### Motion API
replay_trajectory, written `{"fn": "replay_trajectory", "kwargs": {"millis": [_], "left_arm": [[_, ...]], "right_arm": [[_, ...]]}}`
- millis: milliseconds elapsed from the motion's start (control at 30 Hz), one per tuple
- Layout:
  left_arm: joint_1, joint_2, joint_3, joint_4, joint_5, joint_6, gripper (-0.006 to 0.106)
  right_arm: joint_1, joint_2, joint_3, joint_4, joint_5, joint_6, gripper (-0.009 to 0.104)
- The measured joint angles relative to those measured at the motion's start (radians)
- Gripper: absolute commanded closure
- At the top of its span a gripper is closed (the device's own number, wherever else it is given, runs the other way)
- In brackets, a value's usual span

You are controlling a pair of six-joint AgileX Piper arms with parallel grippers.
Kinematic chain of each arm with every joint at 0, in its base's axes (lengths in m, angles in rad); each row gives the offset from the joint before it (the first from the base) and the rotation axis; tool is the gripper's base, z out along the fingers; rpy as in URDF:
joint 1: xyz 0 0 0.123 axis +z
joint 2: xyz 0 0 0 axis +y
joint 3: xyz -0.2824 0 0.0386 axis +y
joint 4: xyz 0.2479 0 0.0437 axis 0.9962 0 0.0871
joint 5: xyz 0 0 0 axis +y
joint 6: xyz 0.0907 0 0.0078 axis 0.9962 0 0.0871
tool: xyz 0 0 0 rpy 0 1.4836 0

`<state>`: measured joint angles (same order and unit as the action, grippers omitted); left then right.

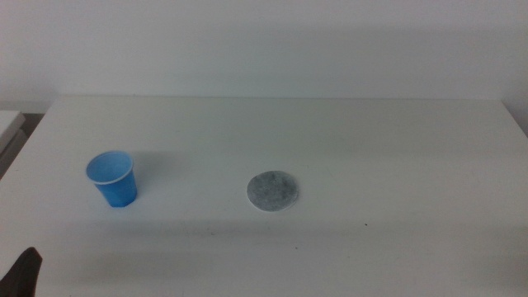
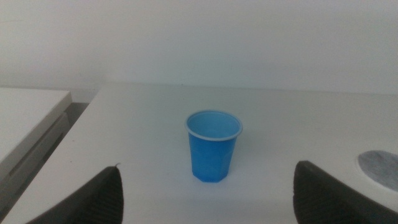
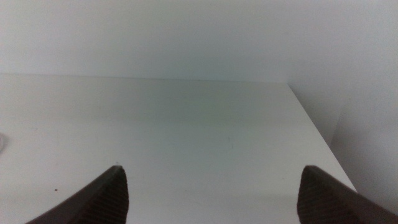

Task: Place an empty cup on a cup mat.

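Observation:
The blue cup (image 1: 113,178) stands upright and empty on the white table at the left. The grey round cup mat (image 1: 273,191) lies flat near the middle, well apart from the cup. In the left wrist view the cup (image 2: 213,145) stands ahead of my left gripper (image 2: 208,202), whose jaws are wide open and empty; the mat's edge (image 2: 380,167) shows to one side. Only a dark tip of the left gripper (image 1: 23,272) shows at the bottom left corner of the middle view. My right gripper (image 3: 211,199) is open and empty over bare table, out of the middle view.
The table's left edge (image 1: 25,140) lies close to the cup, with a lower pale surface (image 2: 25,118) beyond it. The table's right edge (image 3: 317,137) shows in the right wrist view. A white wall stands behind the table.

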<state>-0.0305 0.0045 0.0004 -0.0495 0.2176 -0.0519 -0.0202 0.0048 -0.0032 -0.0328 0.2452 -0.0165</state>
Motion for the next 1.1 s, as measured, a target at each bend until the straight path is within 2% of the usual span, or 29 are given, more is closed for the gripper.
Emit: {"fn": "replay_trajectory", "kwargs": {"millis": [300, 467, 733, 867, 1100], "left_arm": [[0.002, 0.04, -0.036, 0.0, -0.02, 0.0, 0.007], [0.013, 0.325, -0.328, 0.019, 0.137, 0.0, 0.007], [0.016, 0.843, -0.843, 0.034, 0.605, 0.0, 0.007], [0.02, 1.061, -1.009, 0.034, 0.763, 0.0, 0.007], [0.02, 1.352, -1.167, 0.034, 0.818, 0.002, 0.007]], "right_arm": [[0.0, 0.0, 0.0, 0.0, 0.0, 0.0, 0.002], [0.0, 0.0, 0.0, 0.0, 0.0, 0.0, 0.002], [0.0, 0.0, 0.0, 0.0, 0.0, 0.0, 0.002], [0.0, 0.0, 0.0, 0.0, 0.0, 0.0, 0.002], [0.0, 0.0, 0.0, 0.0, 0.0, 0.0, 0.002]]}}
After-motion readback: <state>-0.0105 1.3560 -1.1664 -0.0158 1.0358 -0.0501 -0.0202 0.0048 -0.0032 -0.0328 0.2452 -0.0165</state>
